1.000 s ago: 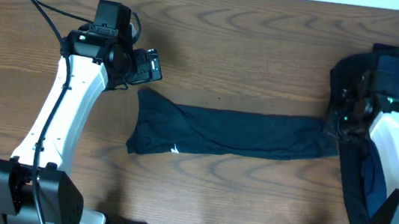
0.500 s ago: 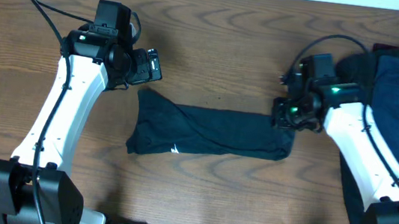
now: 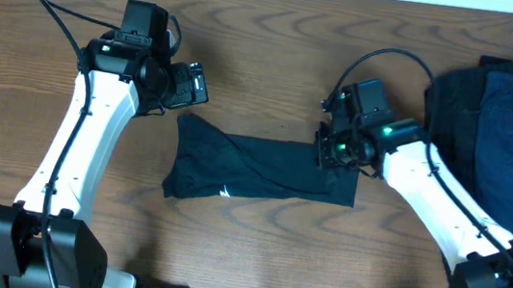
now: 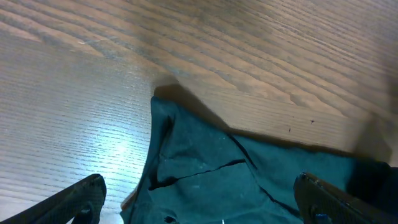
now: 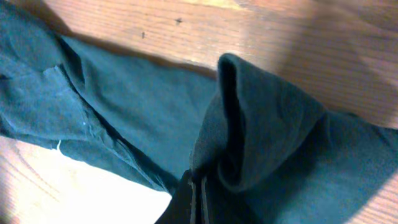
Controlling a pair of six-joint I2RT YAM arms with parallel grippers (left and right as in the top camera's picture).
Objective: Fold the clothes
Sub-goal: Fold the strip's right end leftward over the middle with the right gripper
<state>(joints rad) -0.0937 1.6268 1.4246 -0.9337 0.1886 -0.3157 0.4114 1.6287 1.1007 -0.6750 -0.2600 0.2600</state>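
I see the black T-shirt lying as a long rumpled band across the middle of the overhead frame, its small white label at the lower edge. My right gripper is clamped tight on the band's right end, a fold of cloth humped up at its fingers. My left gripper hovers spread wide, holding nothing, by the band's upper-left corner. A pile of dark garments sits at the right edge of the wooden table
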